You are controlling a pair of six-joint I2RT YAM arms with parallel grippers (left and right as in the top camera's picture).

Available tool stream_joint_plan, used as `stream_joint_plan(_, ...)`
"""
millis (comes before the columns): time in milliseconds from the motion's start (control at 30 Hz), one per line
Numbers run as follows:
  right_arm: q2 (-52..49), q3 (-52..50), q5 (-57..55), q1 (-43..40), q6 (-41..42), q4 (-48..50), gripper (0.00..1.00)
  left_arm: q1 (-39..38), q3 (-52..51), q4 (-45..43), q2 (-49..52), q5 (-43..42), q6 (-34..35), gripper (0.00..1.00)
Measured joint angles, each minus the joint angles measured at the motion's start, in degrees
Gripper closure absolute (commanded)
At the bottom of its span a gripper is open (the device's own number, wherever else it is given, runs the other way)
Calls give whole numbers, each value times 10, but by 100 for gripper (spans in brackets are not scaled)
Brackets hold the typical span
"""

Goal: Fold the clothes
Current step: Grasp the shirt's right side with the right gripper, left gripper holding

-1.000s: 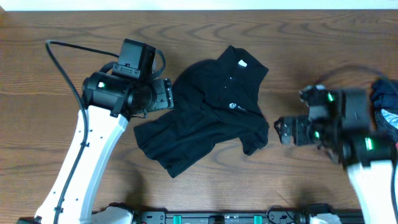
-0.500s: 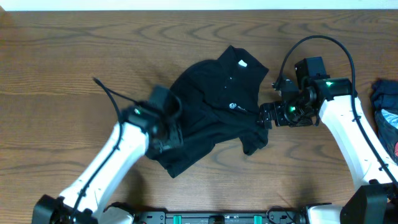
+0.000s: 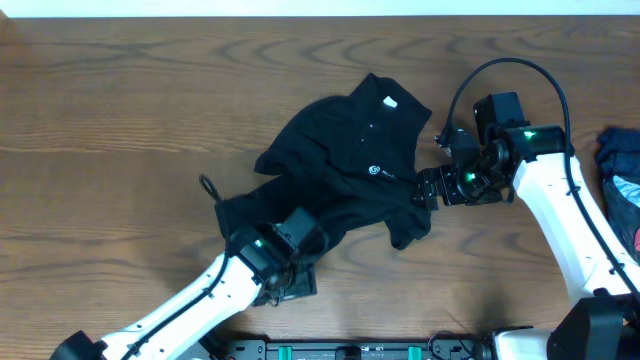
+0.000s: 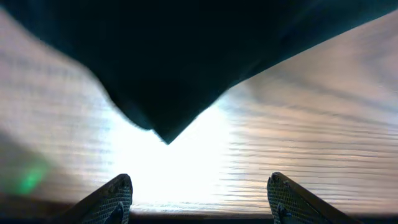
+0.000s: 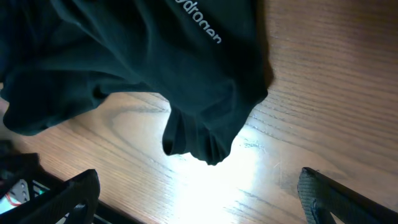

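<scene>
The black short-sleeved top [image 3: 340, 170] lies crumpled at the table's middle, white neck tag [image 3: 389, 101] at the far end and white chest logo [image 3: 375, 171] facing up. My left gripper [image 3: 298, 282] is at the top's near hem. In the left wrist view it [image 4: 202, 200] is open and empty, with a corner of the black fabric [image 4: 165, 134] just ahead over the wood. My right gripper [image 3: 430, 190] is at the top's right side. In the right wrist view it [image 5: 196, 199] is open and empty, with a bunched sleeve end [image 5: 199, 140] ahead of the fingers.
A heap of dark blue cloth with red and white patches [image 3: 620, 165] lies at the right edge of the brown wooden table [image 3: 120, 100]. A black rail [image 3: 350, 350] runs along the near edge. The right arm's cable [image 3: 500, 65] loops above its wrist.
My left arm has swung from the top's left side down to its near hem. My right arm moved in to the right sleeve and has since held still.
</scene>
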State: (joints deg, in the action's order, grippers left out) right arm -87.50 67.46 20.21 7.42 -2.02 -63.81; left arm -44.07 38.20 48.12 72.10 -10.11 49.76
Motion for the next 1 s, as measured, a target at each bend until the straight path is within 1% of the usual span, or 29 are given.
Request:
stream_joint_plan(167, -1, 0, 12, 0, -1, 2, 1, -2, -37, -31, 0, 8, 24, 28)
stream_joint_plan(233, -2, 0, 17, 0, -1, 2, 1, -2, -38, -41, 0, 11, 30, 27)
stream_joint_plan(333, -2, -3, 32, 0, -1, 3, 1, -2, -38, -52, 0, 17, 32, 23)
stream_joint_plan(500, -2, -19, 52, 0, -1, 4, 1, 9, -38, -82, 0, 41, 31, 24)
stream_joint_plan(533, -2, -23, 56, 0, -1, 5, 1, 16, -38, -84, 0, 44, 30, 30)
stream_joint_plan(600, -2, -35, 60, 0, -1, 7, 1, 35, -38, -91, 2, 47, 27, 55)
stream_joint_plan(633, -2, -40, 61, 0, -1, 9, 1, 46, -38, -97, 3, 48, 26, 62)
stream_joint_plan(667, -2, -43, 62, 0, -1, 11, 1, 55, -38, -102, 5, 47, 23, 66)
stream_joint_plan(800, -2, -50, 64, 0, -1, 15, 1, 80, -38, -127, 9, 37, 10, 64)
stream_joint_plan(900, -2, -50, 64, 0, -1, 22, 1, 83, -38, -134, 11, 28, 8, 65)
stream_joint_plan(967, -2, -50, 65, 0, -1, 27, 1, 83, -38, -135, 18, 25, 9, 81)
stream_joint_plan(1000, -2, -50, 66, 0, -1, 30, 1, 83, -38, -136, 23, 25, 9, 91)
